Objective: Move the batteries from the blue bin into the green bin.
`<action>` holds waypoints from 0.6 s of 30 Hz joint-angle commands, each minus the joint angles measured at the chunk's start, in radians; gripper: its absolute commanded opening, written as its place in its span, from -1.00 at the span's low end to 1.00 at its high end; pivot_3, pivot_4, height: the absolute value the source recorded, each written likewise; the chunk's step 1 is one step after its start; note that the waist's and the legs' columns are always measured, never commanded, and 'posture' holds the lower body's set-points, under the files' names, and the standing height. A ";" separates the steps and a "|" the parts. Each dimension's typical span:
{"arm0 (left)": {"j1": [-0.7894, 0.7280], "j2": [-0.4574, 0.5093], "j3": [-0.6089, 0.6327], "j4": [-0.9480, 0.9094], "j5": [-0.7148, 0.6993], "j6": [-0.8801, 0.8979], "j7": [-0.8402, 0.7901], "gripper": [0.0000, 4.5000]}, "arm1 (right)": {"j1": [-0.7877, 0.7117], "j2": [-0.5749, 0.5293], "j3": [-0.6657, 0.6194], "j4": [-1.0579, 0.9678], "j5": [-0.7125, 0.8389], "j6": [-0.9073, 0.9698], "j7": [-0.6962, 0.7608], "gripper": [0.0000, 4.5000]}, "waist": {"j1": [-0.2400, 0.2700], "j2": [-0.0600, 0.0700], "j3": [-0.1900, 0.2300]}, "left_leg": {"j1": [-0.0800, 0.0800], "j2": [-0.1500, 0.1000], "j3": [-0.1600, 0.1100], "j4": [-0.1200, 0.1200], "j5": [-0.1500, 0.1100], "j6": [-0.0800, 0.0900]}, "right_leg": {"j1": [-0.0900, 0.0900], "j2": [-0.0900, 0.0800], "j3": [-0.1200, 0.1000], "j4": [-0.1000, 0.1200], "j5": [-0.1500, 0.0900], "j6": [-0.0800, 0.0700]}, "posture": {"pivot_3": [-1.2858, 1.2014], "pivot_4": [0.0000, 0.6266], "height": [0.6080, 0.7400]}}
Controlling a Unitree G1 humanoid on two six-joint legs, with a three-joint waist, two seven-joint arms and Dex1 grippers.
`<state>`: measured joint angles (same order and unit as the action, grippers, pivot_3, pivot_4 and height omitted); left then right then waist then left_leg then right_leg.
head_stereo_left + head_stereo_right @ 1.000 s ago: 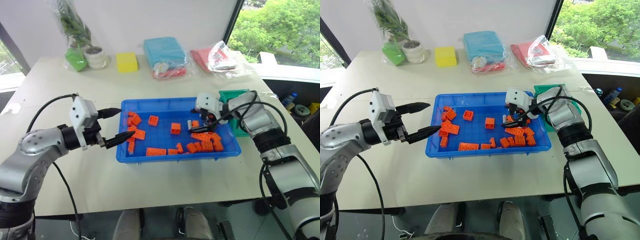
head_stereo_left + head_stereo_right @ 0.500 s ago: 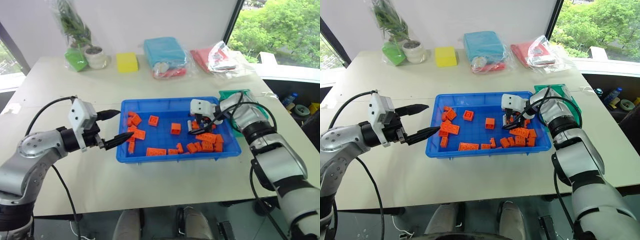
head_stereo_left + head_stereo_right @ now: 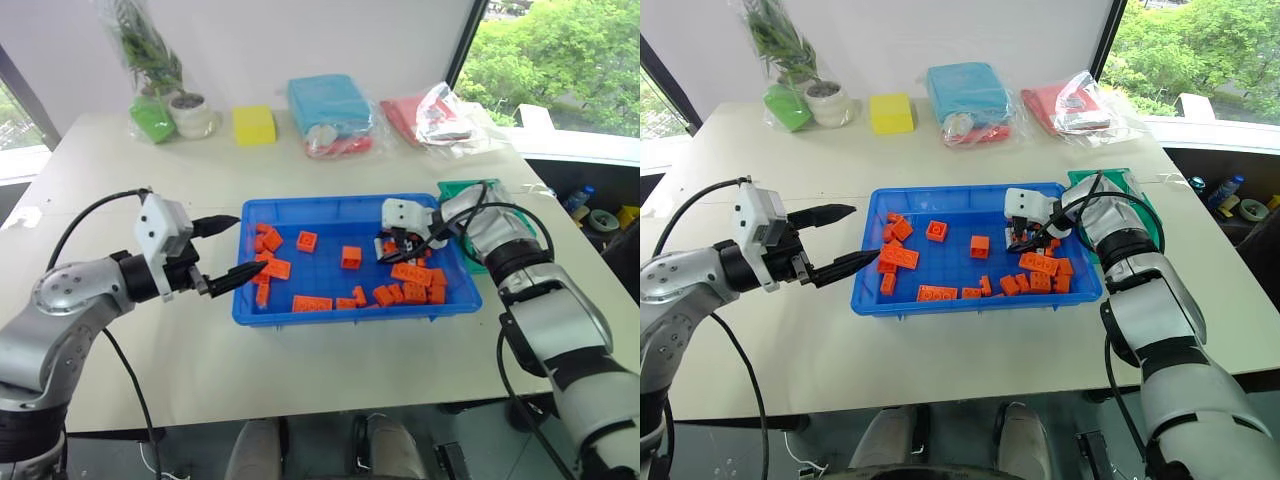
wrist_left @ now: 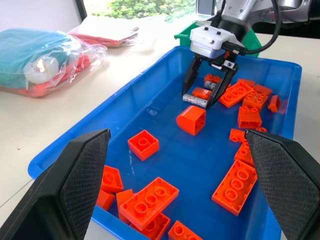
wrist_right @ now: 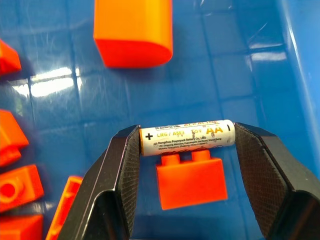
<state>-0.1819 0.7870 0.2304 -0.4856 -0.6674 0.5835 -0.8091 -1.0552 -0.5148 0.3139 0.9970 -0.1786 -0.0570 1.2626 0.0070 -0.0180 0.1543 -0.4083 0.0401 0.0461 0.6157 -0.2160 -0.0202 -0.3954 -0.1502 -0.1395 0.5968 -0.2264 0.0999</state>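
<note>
- Left claw (image 3: 228, 252) hangs wide open, empty, at the blue bin's (image 3: 300, 209) left rim.
- Right claw (image 5: 185, 145) grips a battery (image 5: 187, 136) end to end, low among orange bricks (image 3: 351, 256).
- Lift straight up before swinging to the green bin (image 3: 470, 189), or it may slip.

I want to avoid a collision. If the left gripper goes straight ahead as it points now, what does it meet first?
Probably the right arm: the left gripper points nearly level over the blue bin's near left wall, with orange bricks just behind.
</note>
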 commanded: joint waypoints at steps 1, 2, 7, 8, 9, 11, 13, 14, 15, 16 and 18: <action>-0.022 0.013 0.014 -0.009 -0.010 -0.008 -0.014 1.00 | 0.006 -0.035 -0.117 -0.170 0.095 0.126 -0.034 0.00 | 0.001 0.000 0.000 | 0.000 0.000 0.000 0.000 0.000 0.000 | 0.000 0.000 0.000 0.000 0.000 0.000 | 0.03 -0.52 0.13; -0.023 0.012 0.012 -0.005 -0.008 -0.010 -0.017 1.00 | 0.023 -0.060 -0.160 -0.238 0.117 0.186 -0.062 0.00 | 0.003 0.000 0.000 | 0.000 0.000 0.000 0.000 0.000 0.000 | 0.000 0.000 0.000 0.000 0.000 0.000 | 0.03 -0.52 0.13; -0.034 0.007 -0.006 0.017 0.000 -0.017 -0.038 1.00 | 0.189 -0.235 -0.347 -0.554 0.171 0.461 -0.195 0.00 | 0.021 0.000 0.000 | 0.000 -0.001 -0.001 0.001 0.000 0.000 | -0.002 -0.001 0.000 -0.001 0.000 0.000 | 0.03 -0.52 0.13; -0.039 0.006 -0.013 0.024 0.003 -0.019 -0.044 1.00 | 0.236 -0.277 -0.372 -0.592 0.171 0.488 -0.210 0.00 | 0.031 -0.001 0.000 | -0.001 -0.001 -0.001 0.000 0.000 0.000 | -0.002 -0.001 0.000 -0.003 -0.001 -0.001 | 0.03 -0.52 0.13; -0.041 0.005 -0.016 0.029 0.005 -0.022 -0.049 1.00 | 0.269 -0.302 -0.385 -0.625 0.175 0.511 -0.223 0.00 | 0.034 -0.001 -0.001 | 0.000 -0.002 -0.001 0.000 -0.002 -0.002 | -0.002 -0.001 0.000 -0.003 -0.002 -0.003 | 0.03 -0.52 0.13; -0.055 0.004 -0.030 0.044 0.011 -0.027 -0.063 1.00 | 0.342 -0.350 -0.428 -0.669 0.182 0.562 -0.261 0.00 | 0.031 -0.001 -0.001 | 0.000 -0.002 0.000 0.001 -0.002 -0.003 | -0.002 -0.002 0.000 -0.004 -0.004 0.000 | 0.03 -0.52 0.13; -0.074 0.001 -0.044 0.062 0.016 -0.032 -0.075 1.00 | 0.399 -0.374 -0.466 -0.697 0.186 0.605 -0.305 0.00 | 0.029 0.000 0.000 | 0.000 0.000 0.001 0.001 -0.002 -0.003 | 0.000 -0.001 0.000 -0.003 -0.004 -0.001 | 0.03 -0.52 0.13; -0.086 -0.001 -0.052 0.072 0.020 -0.034 -0.081 1.00 | 0.425 -0.374 -0.483 -0.715 0.196 0.627 -0.322 0.00 | 0.029 0.000 0.000 | 0.000 0.001 0.002 0.001 -0.002 -0.003 | 0.000 -0.001 0.000 -0.003 -0.004 -0.001 | 0.03 -0.52 0.13; -0.096 -0.003 -0.058 0.081 0.023 -0.037 -0.085 1.00 | 0.443 -0.370 -0.493 -0.733 0.209 0.647 -0.332 0.22 | 0.026 0.001 -0.001 | 0.000 0.001 0.003 0.001 -0.002 -0.002 | -0.001 -0.001 0.000 -0.002 -0.004 -0.001 | 0.03 -0.52 0.13; -0.103 -0.005 -0.063 0.087 0.025 -0.039 -0.090 1.00 | 0.457 -0.364 -0.501 -0.750 0.221 0.664 -0.343 0.46 | 0.023 0.001 0.000 | 0.000 0.002 0.004 0.001 -0.001 -0.001 | -0.001 -0.001 0.000 -0.001 -0.003 -0.001 | 0.03 -0.52 0.13; -0.114 -0.008 -0.071 0.097 0.032 -0.046 -0.099 1.00 | 0.468 -0.353 -0.496 -0.775 0.217 0.669 -0.386 0.88 | 0.013 0.001 0.000 | 0.000 0.002 0.005 0.000 -0.001 0.000 | -0.002 -0.001 0.000 -0.001 -0.002 0.001 | 0.03 -0.52 0.13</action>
<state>-0.2803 0.7801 0.1682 -0.3844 -0.6402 0.5600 -0.8957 -0.5756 -0.8662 -0.1514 0.2823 0.0243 0.6108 0.9132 0.0205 -0.0170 0.1538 -0.4081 0.0425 0.0508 0.6159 -0.2164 -0.0201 -0.3973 -0.1509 -0.1397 0.5957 -0.2280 0.1018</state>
